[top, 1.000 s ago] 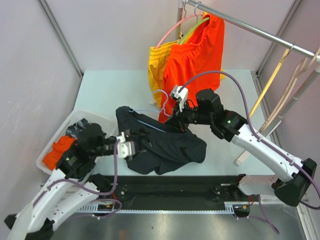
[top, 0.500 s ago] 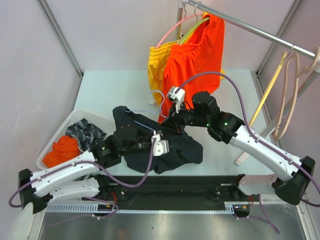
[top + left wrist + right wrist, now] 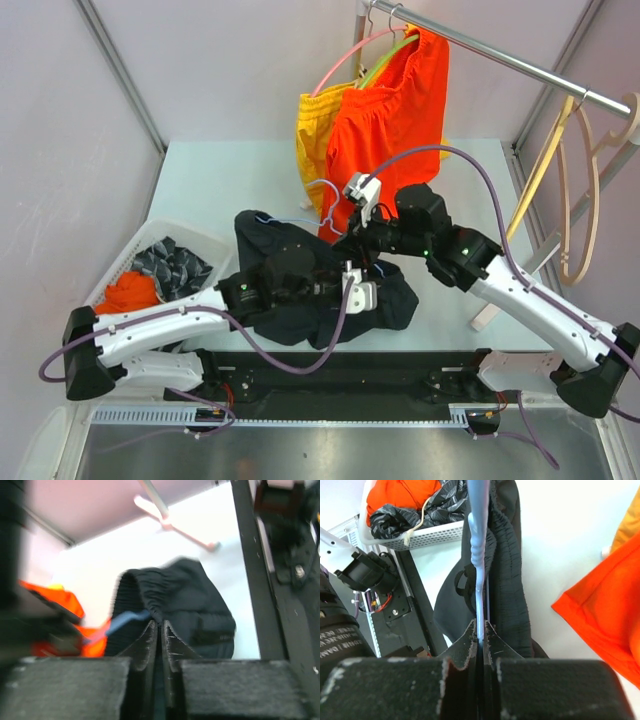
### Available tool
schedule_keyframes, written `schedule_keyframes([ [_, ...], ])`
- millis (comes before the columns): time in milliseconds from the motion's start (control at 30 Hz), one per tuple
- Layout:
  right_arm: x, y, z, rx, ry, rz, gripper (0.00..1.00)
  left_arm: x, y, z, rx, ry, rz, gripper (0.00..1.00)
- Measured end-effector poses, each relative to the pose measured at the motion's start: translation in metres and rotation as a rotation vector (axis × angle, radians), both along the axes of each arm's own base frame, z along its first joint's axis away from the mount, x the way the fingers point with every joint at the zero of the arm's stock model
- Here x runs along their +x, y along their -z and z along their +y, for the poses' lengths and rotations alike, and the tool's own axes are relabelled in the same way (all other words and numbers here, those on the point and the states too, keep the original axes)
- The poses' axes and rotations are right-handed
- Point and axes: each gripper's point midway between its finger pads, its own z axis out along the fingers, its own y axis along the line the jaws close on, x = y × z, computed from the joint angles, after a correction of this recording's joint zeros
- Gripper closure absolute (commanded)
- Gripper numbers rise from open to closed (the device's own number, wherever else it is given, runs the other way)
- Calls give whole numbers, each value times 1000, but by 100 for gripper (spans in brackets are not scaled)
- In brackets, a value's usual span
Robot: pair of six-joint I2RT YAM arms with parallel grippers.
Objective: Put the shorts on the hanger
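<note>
Left wrist view is blurred: left pincer [image 3: 160, 627] pinches shorts [image 3: 185, 600]; right pincer [image 3: 481, 630] clamps half-hidden hanger [image 3: 479, 545].

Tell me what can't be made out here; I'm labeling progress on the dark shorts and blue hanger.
- Top external: how far the hanger runs inside the shorts; fabric and the left arm cover it.
- Left wrist: orange clothing at left, smeared by blur.
- Right wrist: the hanger's far end, cut off by the top edge.

From above, hanger [image 3: 477, 540] mostly buried in shorts [image 3: 392, 298], only hook & a bit of wire showing. Left-wrist cam blurred at left: orange cloth [image 3: 55, 600] a smear. Rail [image 3: 500, 57] cut off at rt edge.
</note>
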Motion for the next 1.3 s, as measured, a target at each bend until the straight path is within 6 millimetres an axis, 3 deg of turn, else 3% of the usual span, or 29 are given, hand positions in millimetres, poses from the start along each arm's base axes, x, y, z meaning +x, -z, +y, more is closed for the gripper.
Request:
schedule_keyframes([
  [100,0,-6,-10,-3,12,-25,100,-1,-18,-10,-32,12,4,41],
  [200,3,-19,-29,12,46,-58,100,-11,-33,-4,-57,40,2,36],
  [267,-1,-26,-41,18,64,-72,100,-18,-45,7,-79,52,-7,34],
  [433,-17,-46,-85,11,131,-107,100,-40,-105,61,-229,63,-72,32],
  [533,-28,-45,-105,-21,166,-96,100,-42,-122,84,-280,42,-97,32],
  [600,-34,-40,-113,-49,174,-74,100,-37,-121,90,-275,17,-99,32],
  [767,-48,-25,-140,-151,217,12,100,-26,-83,88,-181,-20,-47,32],
  [933,-49,-31,-173,-206,350,52,100,-16,-61,88,-128,-57,4,31],
  [1167,-33,-48,-208,-223,583,119,100,4,-55,92,-124,-131,43,31],
  [1300,-5,-63,-223,-183,744,173,100,24,-43,93,-94,-191,81,31],
])
